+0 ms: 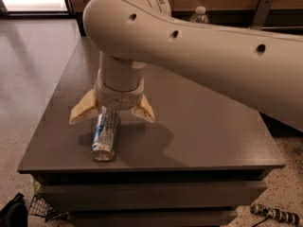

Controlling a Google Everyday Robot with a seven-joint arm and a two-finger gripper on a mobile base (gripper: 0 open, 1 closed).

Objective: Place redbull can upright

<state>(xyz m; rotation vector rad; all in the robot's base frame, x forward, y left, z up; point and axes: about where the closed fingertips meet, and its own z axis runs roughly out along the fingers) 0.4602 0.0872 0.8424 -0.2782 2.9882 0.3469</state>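
Observation:
The redbull can, silver with blue panels, lies on its side near the front left of the dark grey table, its top end facing the front edge. My gripper hangs from the big white arm right over the can's far end. Its two tan fingers are spread wide to either side of the can, and I see no grip on it. The wrist hides the can's far end.
A clear water bottle with a white cap stands behind the arm beyond the back of the table. A metal post is at the back right. The table's front edge is close to the can. Cables lie on the speckled floor.

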